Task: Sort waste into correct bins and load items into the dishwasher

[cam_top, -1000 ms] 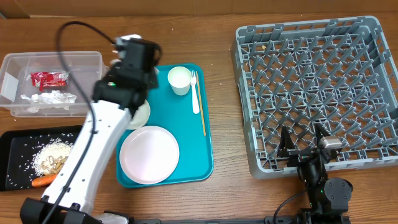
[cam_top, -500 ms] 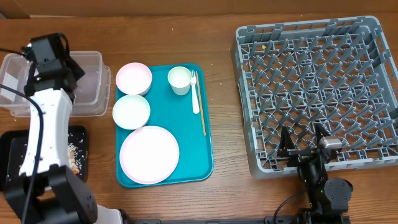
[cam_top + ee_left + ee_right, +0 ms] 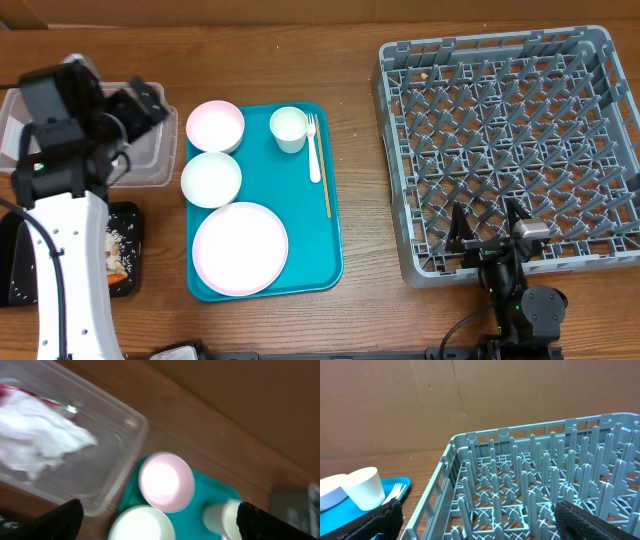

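My left gripper [image 3: 143,108] hangs open and empty over the right end of the clear tub [image 3: 158,152]. In the left wrist view the tub [image 3: 107,472] holds crumpled white napkins [image 3: 40,445] and a red wrapper [image 3: 12,389]. The black tray [image 3: 132,225] holds beige scraps [image 3: 116,240] and a carrot stick [image 3: 118,275]; my arm hides most of it. Two bowls [image 3: 215,125] [image 3: 211,178], the plate [image 3: 240,248], the cup [image 3: 288,128] and the fork [image 3: 314,150] lie on the teal tray [image 3: 330,250]. My right gripper [image 3: 490,228] stands open at the near edge of the empty grey dish rack [image 3: 510,140].
A thin wooden stick [image 3: 326,190] lies beside the fork on the teal tray. A strip of bare wooden table [image 3: 360,160] separates that tray from the rack. A brown cardboard wall [image 3: 470,400] stands behind the table.
My left arm swung left from over the teal tray to the clear tub, uncovering the two bowls. Its jaws went from shut to wide open. The right arm has not moved.
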